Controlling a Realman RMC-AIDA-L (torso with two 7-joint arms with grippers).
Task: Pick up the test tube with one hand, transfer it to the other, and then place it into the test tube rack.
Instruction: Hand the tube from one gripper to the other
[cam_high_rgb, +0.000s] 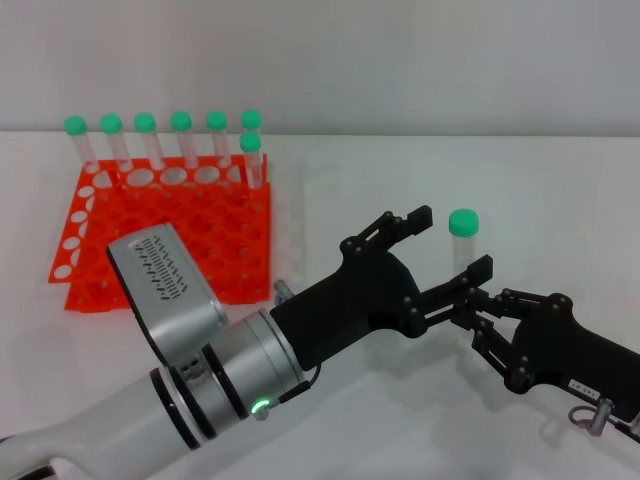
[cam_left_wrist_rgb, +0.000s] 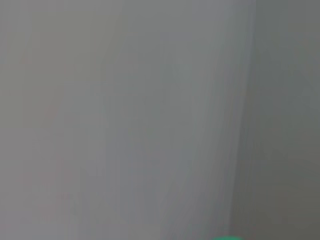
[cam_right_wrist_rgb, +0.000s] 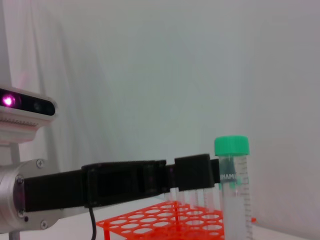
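The test tube (cam_high_rgb: 462, 250) stands upright in mid-air, green cap up, held at its lower end by my right gripper (cam_high_rgb: 478, 310), which is shut on it at the lower right. My left gripper (cam_high_rgb: 450, 243) reaches in from the left with its fingers spread, one finger (cam_high_rgb: 414, 218) beside the cap and the other (cam_high_rgb: 478, 268) at the tube's body. In the right wrist view the tube (cam_right_wrist_rgb: 234, 190) shows close, with a left finger (cam_right_wrist_rgb: 195, 172) against it. The orange-red test tube rack (cam_high_rgb: 160, 235) stands at the back left and also shows in the right wrist view (cam_right_wrist_rgb: 165, 222).
Several green-capped tubes (cam_high_rgb: 181, 135) stand along the rack's back row, one more (cam_high_rgb: 251, 155) in front of them at its right end. A sliver of green cap (cam_left_wrist_rgb: 227, 238) shows in the left wrist view. The white table (cam_high_rgb: 560, 190) runs to the right.
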